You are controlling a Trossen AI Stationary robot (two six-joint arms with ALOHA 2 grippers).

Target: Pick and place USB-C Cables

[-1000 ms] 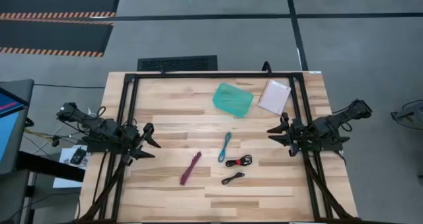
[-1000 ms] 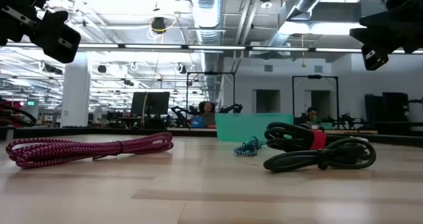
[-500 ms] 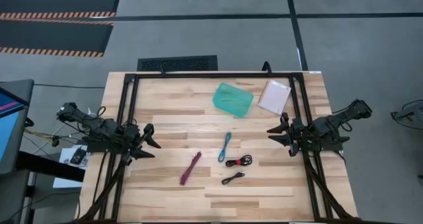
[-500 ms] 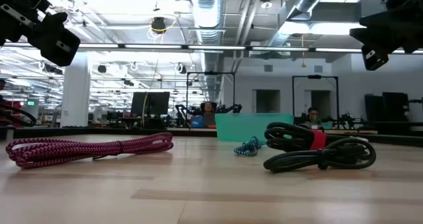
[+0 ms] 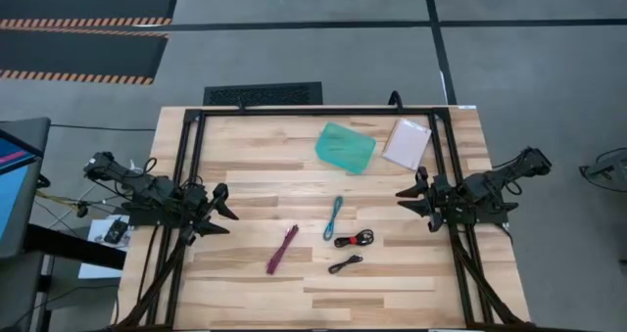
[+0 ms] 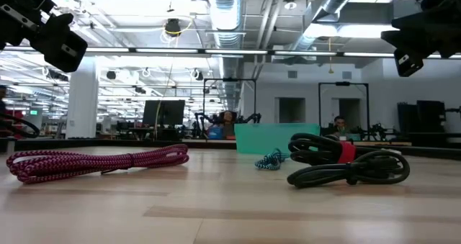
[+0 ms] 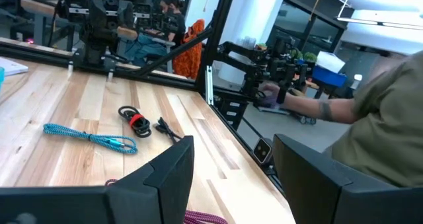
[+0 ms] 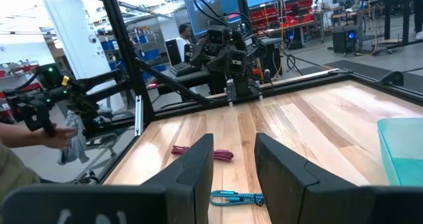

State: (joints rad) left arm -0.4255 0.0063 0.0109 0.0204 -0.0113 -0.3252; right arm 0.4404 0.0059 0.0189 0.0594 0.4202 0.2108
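The four cables lie loose in a cluster near the middle of the table (image 5: 245, 293), btwn the two arms, prob. so either arm can reach them. The light blue cable (image 5: 334, 217) sits nearest the centre; the black cable w/ red tie (image 5: 354, 239) is just beside it toward the right arm, and the all-black cable (image 5: 345, 263) lies near that one, closer to the front edge. The magenta cable (image 5: 282, 249) lies apart, on the left arm's side. The teal tray (image 5: 345, 148) and pink packet (image 5: 407, 143) wait at the far side; the tray looks the likely drop spot, nothing in it yet

Left gripper (image 5: 221, 213) hangs at the table's left edge, raised, fingers spread & empty, aimed inward. Right gripper (image 5: 413, 201) mirrors it at the right edge, also parted, holding nothing. No cable touched, so the pick isn't begun
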